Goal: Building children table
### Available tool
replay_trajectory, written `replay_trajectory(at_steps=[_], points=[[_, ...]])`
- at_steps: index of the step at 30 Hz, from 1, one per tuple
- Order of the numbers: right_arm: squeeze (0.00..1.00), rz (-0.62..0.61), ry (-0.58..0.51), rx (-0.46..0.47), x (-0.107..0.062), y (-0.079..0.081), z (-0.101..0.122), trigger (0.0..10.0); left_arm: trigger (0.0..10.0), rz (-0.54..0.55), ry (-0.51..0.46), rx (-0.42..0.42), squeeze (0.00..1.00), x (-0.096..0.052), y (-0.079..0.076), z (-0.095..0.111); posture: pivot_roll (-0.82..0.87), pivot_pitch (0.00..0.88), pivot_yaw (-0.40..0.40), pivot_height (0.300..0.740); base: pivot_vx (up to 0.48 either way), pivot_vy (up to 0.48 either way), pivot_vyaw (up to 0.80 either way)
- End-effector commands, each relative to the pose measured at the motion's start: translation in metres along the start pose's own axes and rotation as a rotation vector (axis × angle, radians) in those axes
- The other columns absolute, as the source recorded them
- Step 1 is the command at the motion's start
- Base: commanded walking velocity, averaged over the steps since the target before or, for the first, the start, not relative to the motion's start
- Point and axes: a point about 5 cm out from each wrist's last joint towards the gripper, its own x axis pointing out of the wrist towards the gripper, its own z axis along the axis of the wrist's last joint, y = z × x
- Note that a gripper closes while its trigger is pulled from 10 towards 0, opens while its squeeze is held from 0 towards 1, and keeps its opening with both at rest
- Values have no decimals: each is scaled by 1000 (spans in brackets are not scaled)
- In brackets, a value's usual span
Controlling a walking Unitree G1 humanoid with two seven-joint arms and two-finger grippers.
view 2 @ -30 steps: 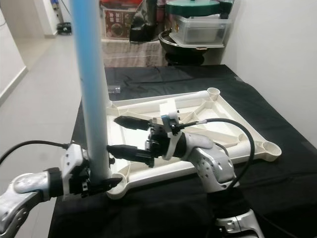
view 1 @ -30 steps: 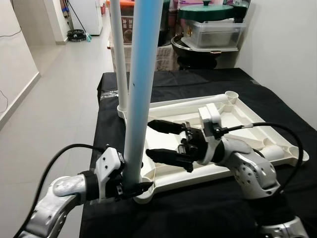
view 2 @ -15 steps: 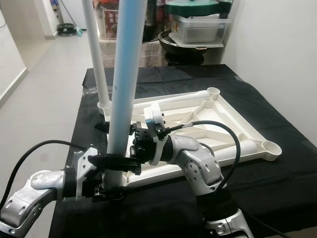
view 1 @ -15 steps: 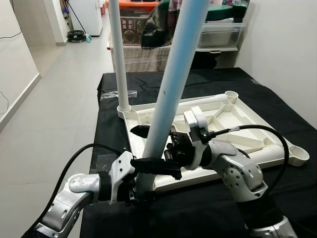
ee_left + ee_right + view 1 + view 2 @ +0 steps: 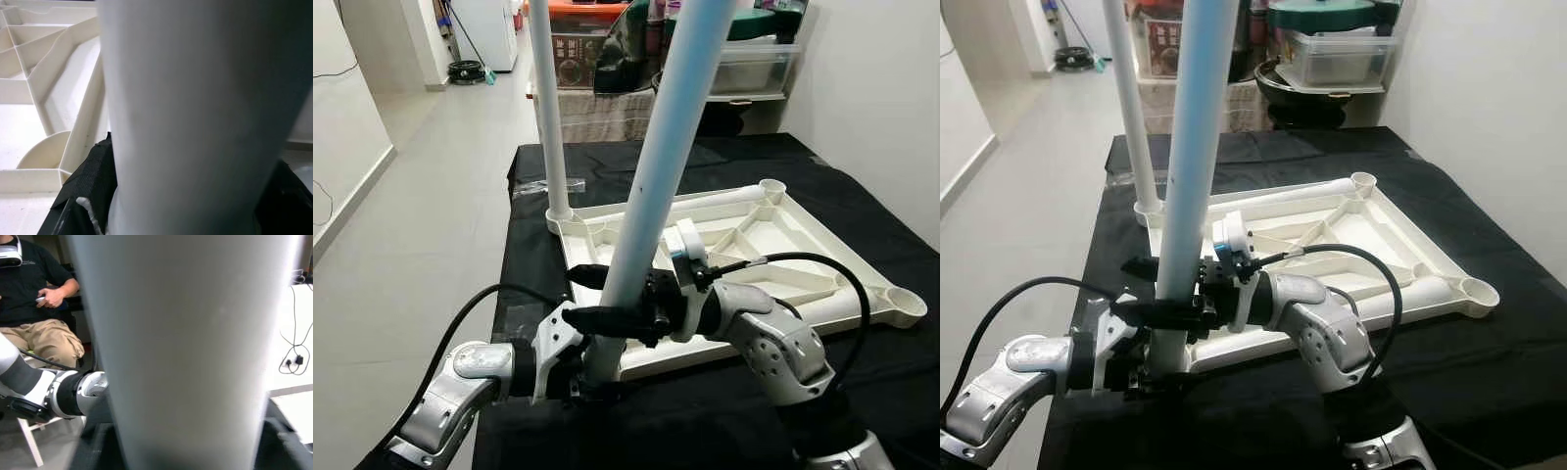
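Left eye view: both claws, left claw (image 5: 592, 370) and right claw (image 5: 607, 299), seemingly clamp tilted leg (image 5: 651, 176) over tabletop (image 5: 773, 230).

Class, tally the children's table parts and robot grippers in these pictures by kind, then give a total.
Table legs: 2, the tilted leg and the upright leg
Upturned tabletops: 1
Grippers: 2, the left gripper and the right gripper
Total: 5

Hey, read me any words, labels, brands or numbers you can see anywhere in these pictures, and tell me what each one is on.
None can be read.
Red and white box in the background: it bears print, too small and blurred to read.
Person's dark shirt: a faint line of print, too blurred to read.
Table top and pale blue leg: no lettering visible.
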Motion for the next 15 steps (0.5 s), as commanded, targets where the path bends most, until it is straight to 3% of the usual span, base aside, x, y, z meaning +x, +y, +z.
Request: replay_trajectory(at_steps=[1,9,10,12,13,15], points=[[0,1,-17,22,1,2,-1,0,10000,-15,3,25,0,2,1,3,37,0,-21,740,0,0,0],[0,-19,-35,28,1,1,0,0,10000,-16,3,47,0,2,5,5,37,0,-20,740,0,0,0],[0,-24,-35,27,1,0,0,0,10000,-11,-2,60,306,1,6,6,38,0,-21,740,0,0,0],[0,-24,-35,27,1,0,0,0,10000,-11,-2,60,306,1,6,6,38,0,-21,740,0,0,0],[0,-37,-38,20,-1,-2,1,0,10000,5,-24,62,1000,-2,9,8,39,0,-21,740,0,0,0],[0,-60,-43,8,-3,-6,4,0,10000,37,-41,65,1000,-6,13,12,42,0,-23,740,0,0,0]])
